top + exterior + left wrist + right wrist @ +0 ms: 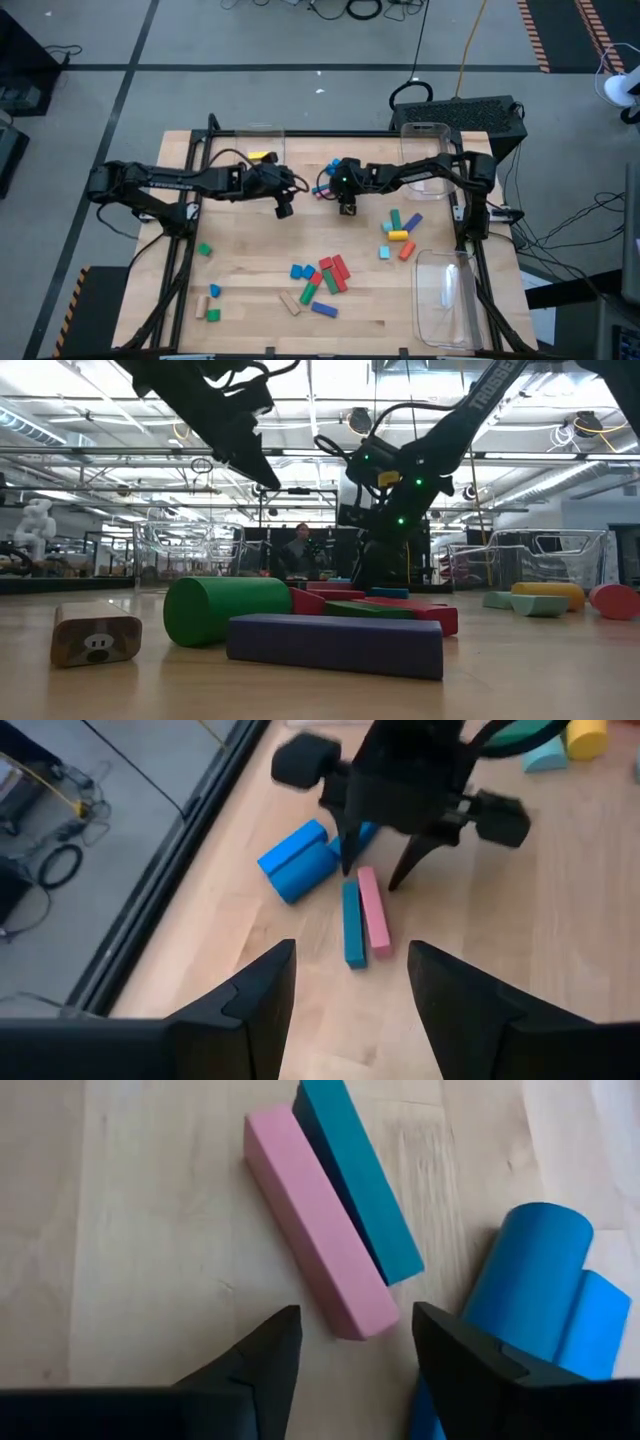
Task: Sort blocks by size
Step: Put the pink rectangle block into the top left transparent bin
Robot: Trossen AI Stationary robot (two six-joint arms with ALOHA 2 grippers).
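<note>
A pink bar [315,1230] and a teal bar [355,1175] lie side by side on the table toward its far edge, next to a blue cylinder and other blue blocks. My right gripper [355,1355] stands open just above the pink bar's end, a finger on either side, touching nothing that I can see. My left gripper [350,990] is open and empty, a little to the left [283,208], facing the same bars [362,920] and the right gripper [372,875]. More blocks [320,280] lie in a heap at the middle front.
Other blocks lie at the right [397,235] and front left [207,300]. A green cylinder [225,610] and a dark blue bar [335,643] lie nearest the low camera. Clear bins stand at the far left [250,140], the far right [425,140] and the right front [445,295]. A yellow block [262,156] shows at the far left bin.
</note>
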